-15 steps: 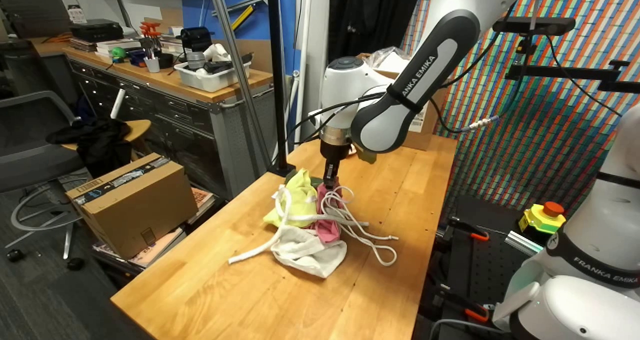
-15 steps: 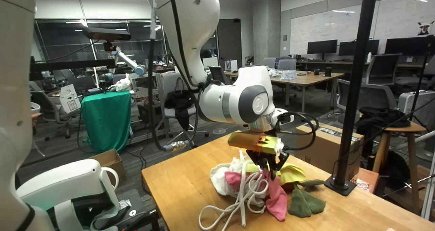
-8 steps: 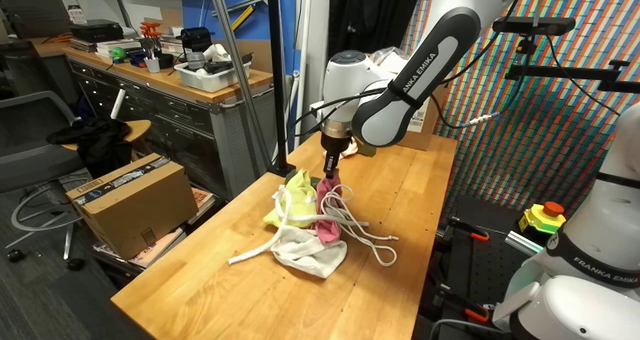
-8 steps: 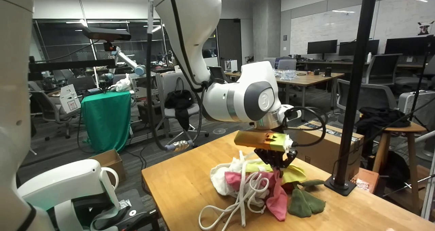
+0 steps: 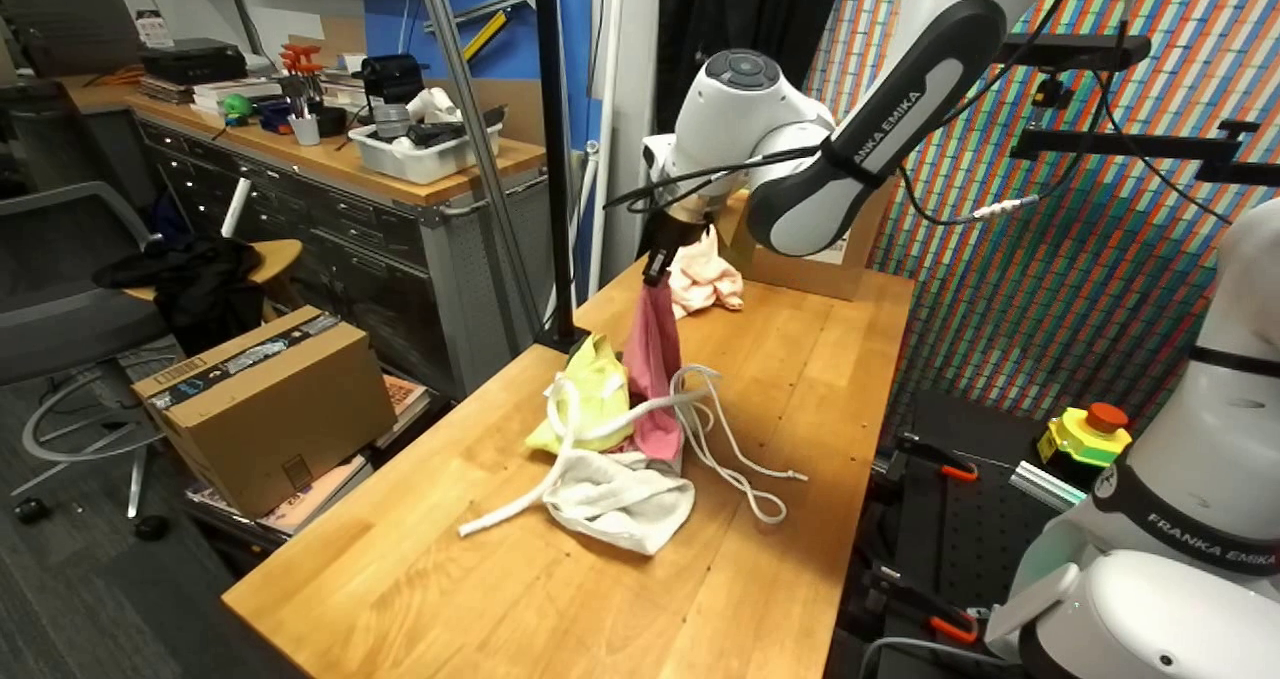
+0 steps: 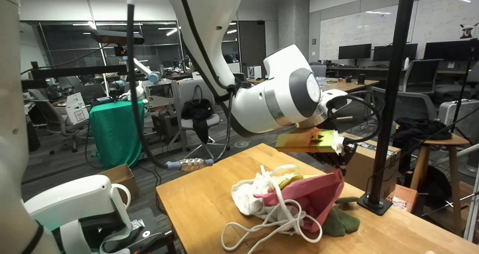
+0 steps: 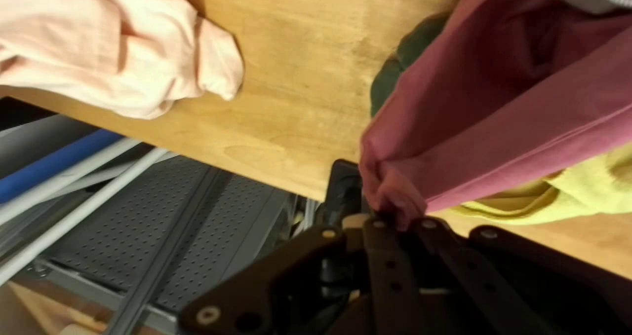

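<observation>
Clenching in the claw [image 5: 656,271] a corner of pink cloth [image 5: 653,344], stretched upward near mid-frame in an exterior view. Hanging right of yellow cloth [image 5: 592,391] and above off-white cloth [image 5: 625,509], crossed by white cord [image 5: 500,514]. Showing peach cloth [image 7: 153,54] at upper left in the wrist view.
</observation>
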You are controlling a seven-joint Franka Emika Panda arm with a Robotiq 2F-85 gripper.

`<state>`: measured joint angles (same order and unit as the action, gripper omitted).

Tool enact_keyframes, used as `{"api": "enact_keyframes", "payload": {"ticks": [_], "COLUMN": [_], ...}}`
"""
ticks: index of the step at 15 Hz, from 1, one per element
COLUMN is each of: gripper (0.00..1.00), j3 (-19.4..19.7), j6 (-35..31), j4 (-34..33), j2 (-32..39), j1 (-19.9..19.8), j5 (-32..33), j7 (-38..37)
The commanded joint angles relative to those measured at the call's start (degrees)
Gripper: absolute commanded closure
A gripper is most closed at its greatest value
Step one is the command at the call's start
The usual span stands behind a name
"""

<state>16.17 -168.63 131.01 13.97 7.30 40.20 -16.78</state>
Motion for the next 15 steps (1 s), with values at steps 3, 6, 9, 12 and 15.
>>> {"api": "enact_keyframes", "payload": {"ticks": [3, 6, 9, 12, 15], "gripper": [0.95, 0.96, 0.96, 0.96, 0.96], "j3": [10.6, 12.7, 13.4, 13.0, 12.8], "j6": [-1.9, -0.4, 0.9, 3.3, 6.3], "j4": [0.7, 0.7, 1.4, 2.6, 4.2], "j2": [-9.9, -15.4, -20.8, -25.5, -29.1], "j1": [3.2, 2.2, 0.7, -0.8, -2.2], "j5": [18.7, 30.6, 40.8, 47.3, 54.3], "j7": [-18.9, -29.3, -38.8, -45.0, -50.9]}}
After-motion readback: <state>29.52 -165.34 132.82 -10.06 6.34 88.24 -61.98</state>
